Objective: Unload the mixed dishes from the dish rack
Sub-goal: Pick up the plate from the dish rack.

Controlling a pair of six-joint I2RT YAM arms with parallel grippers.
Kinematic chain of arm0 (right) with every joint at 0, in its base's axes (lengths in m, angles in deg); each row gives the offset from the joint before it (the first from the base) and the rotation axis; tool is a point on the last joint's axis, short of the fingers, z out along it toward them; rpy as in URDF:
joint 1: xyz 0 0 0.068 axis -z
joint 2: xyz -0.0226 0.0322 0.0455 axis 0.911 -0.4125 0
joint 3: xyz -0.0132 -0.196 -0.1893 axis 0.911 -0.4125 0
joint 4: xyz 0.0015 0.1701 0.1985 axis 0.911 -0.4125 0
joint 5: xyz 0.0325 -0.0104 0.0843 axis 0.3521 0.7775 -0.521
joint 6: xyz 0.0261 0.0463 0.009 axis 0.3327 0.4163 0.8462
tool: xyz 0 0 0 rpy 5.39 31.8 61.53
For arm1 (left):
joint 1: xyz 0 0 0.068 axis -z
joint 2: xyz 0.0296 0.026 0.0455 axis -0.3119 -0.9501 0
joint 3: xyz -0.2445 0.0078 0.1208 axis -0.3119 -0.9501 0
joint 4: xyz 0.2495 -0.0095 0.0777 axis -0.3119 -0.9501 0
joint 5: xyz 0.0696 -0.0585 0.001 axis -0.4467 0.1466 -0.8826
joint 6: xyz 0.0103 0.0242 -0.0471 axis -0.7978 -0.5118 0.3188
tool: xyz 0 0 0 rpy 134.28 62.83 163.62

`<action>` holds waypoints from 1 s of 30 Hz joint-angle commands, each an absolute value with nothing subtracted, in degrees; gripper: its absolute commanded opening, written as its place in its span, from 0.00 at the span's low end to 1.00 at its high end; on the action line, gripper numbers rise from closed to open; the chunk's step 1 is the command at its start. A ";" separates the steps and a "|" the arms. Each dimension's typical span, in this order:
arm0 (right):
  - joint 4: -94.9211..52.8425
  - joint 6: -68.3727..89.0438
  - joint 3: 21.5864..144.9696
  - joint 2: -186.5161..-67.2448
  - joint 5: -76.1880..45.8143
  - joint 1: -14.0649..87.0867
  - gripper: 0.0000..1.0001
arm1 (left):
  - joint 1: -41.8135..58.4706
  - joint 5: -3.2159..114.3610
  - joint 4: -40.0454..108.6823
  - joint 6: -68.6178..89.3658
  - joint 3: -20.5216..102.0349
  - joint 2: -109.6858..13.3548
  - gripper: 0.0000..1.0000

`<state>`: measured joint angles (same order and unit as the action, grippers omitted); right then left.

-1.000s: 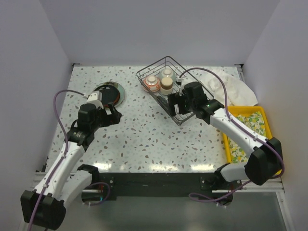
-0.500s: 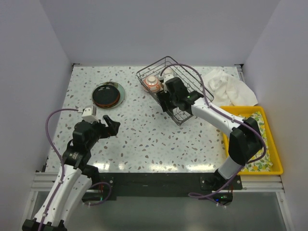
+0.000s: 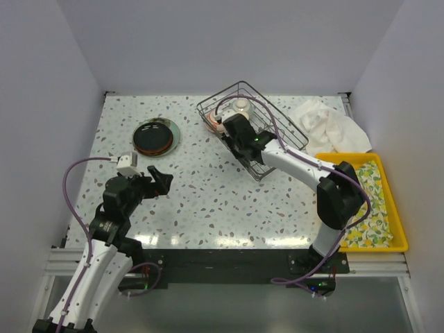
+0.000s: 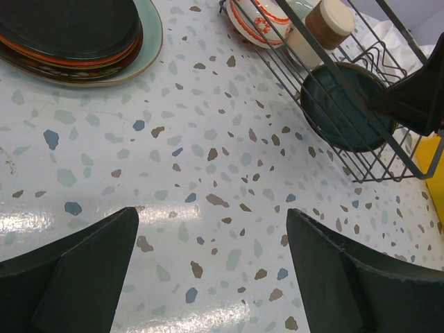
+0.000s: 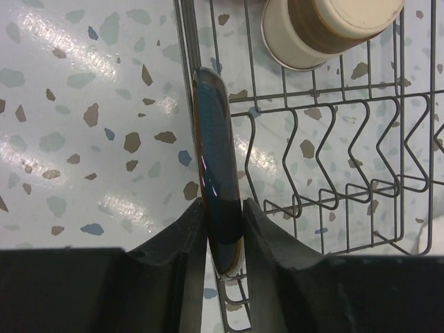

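Speckled white table (image 3: 208, 194) between plain pale walls (image 3: 229, 41). Dish rack (image 3: 281, 132) upper centre; right gripper (image 5: 222, 211) pinches its upright teal plate (image 5: 211, 139). Left gripper (image 4: 211, 257) gapes empty, lower left; stacked plates (image 3: 154, 137) upper left.

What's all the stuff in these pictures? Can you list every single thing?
Speckled white table: one, under everything.
Dark wire dish rack: one, at the back middle of the table.
Dark teal round plate: one, standing on edge in the rack, against its side wall.
Red-patterned white bowl: one, in the rack.
Cream and brown cup: one, in the rack beside the bowl.
Stack of round plates: black on top, orange-red beneath, pale teal lowest; on the table left of the rack.
Crumpled white cloth: one, right of the rack.
Yellow plastic tray: one, patterned inside, at the table's right edge.
Left gripper: open, over bare table.
Right gripper: shut on the teal plate.
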<state>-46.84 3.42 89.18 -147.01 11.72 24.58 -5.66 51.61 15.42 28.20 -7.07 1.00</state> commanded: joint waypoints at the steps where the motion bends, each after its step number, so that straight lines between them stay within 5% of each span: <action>1: -46.02 0.36 91.93 -148.98 18.38 24.42 0.18 | -5.43 52.23 18.59 28.24 -7.77 1.75 0.93; 5: -47.16 -0.70 93.25 -150.39 20.65 23.37 0.00 | -5.34 52.32 18.68 28.24 -7.94 1.84 0.93; 30: -53.31 -5.70 102.13 -143.71 30.95 18.35 0.00 | -5.43 52.58 18.94 28.41 -7.86 0.96 0.92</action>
